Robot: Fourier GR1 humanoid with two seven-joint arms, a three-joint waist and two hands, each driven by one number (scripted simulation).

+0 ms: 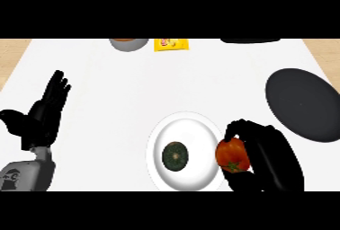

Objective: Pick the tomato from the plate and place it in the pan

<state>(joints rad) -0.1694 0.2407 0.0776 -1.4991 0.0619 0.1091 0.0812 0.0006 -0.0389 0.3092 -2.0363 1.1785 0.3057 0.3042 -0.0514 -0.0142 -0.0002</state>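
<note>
- Tomato first: the round red-orange tomato with a small green stalk (232, 155) sits at the right rim of the white round plate (192, 182), overlapping its edge, so whether it rests on the plate or is lifted off cannot be told.
- Curled round the tomato is the robot's black right hand (266, 155), with fingers arched over its top and far side and more of the hand below it; the hand holds the fruit.
- Risk, as a judgement: the tomato is smooth and round and only partly enclosed, so it could roll out of the fingers on the way over, or clip the plate's rim if carried low.
- A second risk is the dark green round vegetable (176, 156) lying in the middle of the same plate, just beside the tomato; a sideways sweep could nudge it.
- Well apart, up and to the right, the black round pan (302, 103) holds nothing visible.
- At the view's left the black left hand (43, 112) rests wide, fingers straight up, holding nothing.
</note>
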